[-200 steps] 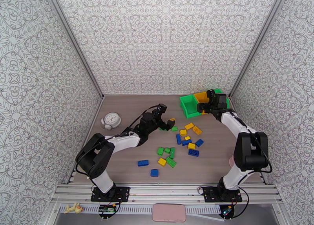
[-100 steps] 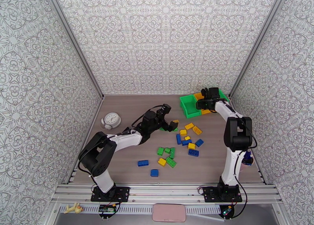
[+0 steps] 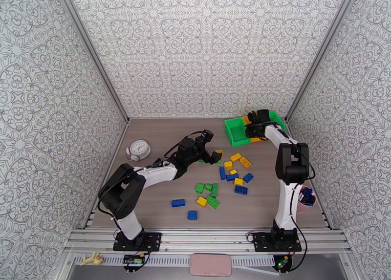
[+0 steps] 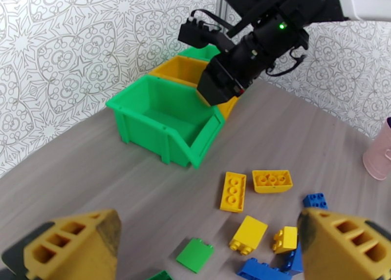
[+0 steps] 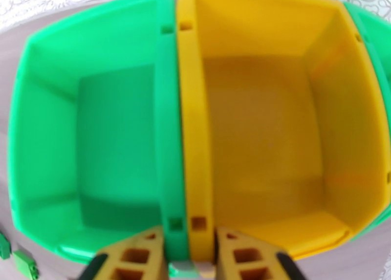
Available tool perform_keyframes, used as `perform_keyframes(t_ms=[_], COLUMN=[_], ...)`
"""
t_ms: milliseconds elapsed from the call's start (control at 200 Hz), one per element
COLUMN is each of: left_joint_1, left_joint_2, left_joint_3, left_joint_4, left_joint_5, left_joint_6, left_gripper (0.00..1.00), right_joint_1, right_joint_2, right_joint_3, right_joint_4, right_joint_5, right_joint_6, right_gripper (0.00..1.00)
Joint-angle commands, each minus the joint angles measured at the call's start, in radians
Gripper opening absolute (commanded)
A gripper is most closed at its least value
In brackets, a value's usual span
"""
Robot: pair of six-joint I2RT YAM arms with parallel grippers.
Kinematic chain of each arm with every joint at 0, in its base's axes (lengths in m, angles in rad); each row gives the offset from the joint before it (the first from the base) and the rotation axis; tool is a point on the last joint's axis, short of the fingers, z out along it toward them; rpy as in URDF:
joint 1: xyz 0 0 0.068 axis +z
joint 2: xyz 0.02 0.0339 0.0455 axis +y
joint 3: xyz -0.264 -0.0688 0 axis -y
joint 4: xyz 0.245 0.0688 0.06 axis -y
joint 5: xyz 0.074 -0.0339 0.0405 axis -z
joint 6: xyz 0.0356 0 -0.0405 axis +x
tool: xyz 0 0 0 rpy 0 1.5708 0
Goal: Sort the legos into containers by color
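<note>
Tabletop [image 3: 156,129] bears three bins [image 3: 235,140], two green; left jaws released, right jaws unclear.

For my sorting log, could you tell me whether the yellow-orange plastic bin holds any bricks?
Empty: the right wrist view looks into the yellow-orange rectangular plastic bin and shows a bare floor.

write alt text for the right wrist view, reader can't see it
Looking down into two open bins standing wall to wall, a green bin on the left and a yellow bin on the right, both empty. The right gripper has its yellow fingers at the bottom edge, one on either side of the touching walls.
</note>
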Motion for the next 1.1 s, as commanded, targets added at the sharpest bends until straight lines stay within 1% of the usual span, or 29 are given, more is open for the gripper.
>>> perform_keyframes(t_ms=[0,90,200,305,440,650,735,875,1095], left_joint_1=[-0.005,0.005,0.033,0.066,0.099,0.130,0.137,0.162,0.223], left_joint_2=[0.004,-0.023,-0.055,-0.080,-0.122,-0.221,-0.267,-0.351,-0.484], left_joint_3=[-0.016,-0.051,-0.104,-0.134,-0.157,-0.190,-0.214,-0.272,-0.363], left_joint_4=[0.008,0.038,0.069,0.063,0.028,-0.088,-0.144,-0.190,-0.231], left_joint_5=[-0.003,-0.012,-0.013,0.023,0.073,0.132,0.154,0.180,0.212], left_joint_6=[0.008,0.003,-0.024,-0.030,-0.025,0.012,0.036,0.041,0.041], left_gripper=[1.00,1.00,1.00,1.00,1.00,0.99,1.00,1.00,1.00], right_joint_1=[0.023,0.044,0.081,0.123,0.184,0.306,0.357,0.430,0.510], right_joint_2=[-0.006,-0.023,-0.041,-0.064,-0.070,-0.049,-0.022,0.024,0.143], right_joint_3=[0.010,-0.015,-0.041,-0.073,-0.074,-0.036,-0.005,0.067,0.246], right_joint_4=[0.002,0.036,0.063,0.100,0.109,0.087,0.065,0.035,-0.060], right_joint_5=[-0.008,0.002,0.061,0.134,0.191,0.268,0.291,0.306,0.340], right_joint_6=[0.033,0.066,0.123,0.194,0.277,0.412,0.453,0.512,0.664], right_gripper=[0.26,0.24,0.23,0.22,0.22,0.21,0.21,0.21,0.21])
